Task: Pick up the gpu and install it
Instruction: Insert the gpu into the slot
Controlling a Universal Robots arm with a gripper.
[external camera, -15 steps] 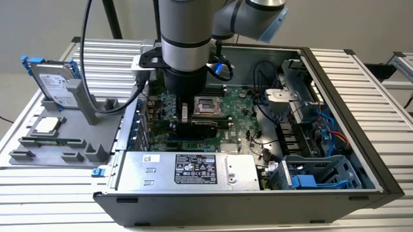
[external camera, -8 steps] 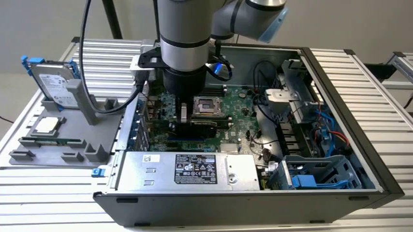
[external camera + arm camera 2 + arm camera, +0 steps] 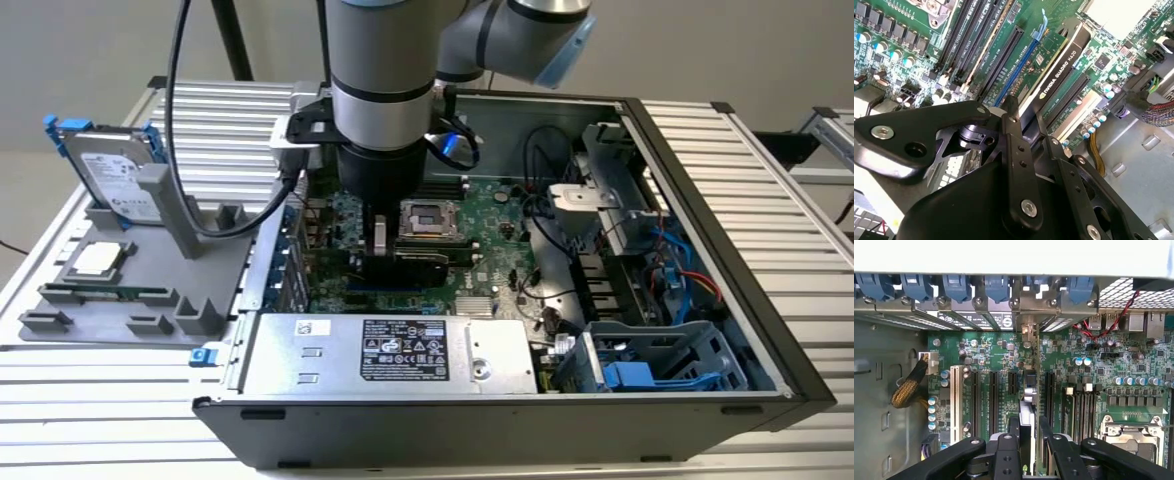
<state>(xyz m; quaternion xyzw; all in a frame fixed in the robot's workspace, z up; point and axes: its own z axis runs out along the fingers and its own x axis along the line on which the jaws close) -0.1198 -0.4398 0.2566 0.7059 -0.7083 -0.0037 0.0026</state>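
The gpu (image 3: 1061, 65) stands on edge on the motherboard (image 3: 501, 255) inside the open computer case (image 3: 747, 300). Its green board and black shroud line up along the blue expansion slot (image 3: 1019, 65). In the first wrist view the gpu (image 3: 1027, 412) is edge-on, and its silver bracket (image 3: 1026, 332) meets the case's rear wall. My gripper (image 3: 1025, 112) comes down from above with a black finger on each side of the card, shut on it. In the exterior view the gripper (image 3: 400, 250) is low over the board next to the empty processor socket (image 3: 430, 217).
A silver power supply (image 3: 400, 350) fills the case's near side, and a drive cage (image 3: 654, 360) with cables sits at the exterior view's right. Outside the case, a grey holder (image 3: 107, 300) carries a hard drive with blue rails (image 3: 114, 170), a processor (image 3: 96, 258) and a memory stick (image 3: 107, 293).
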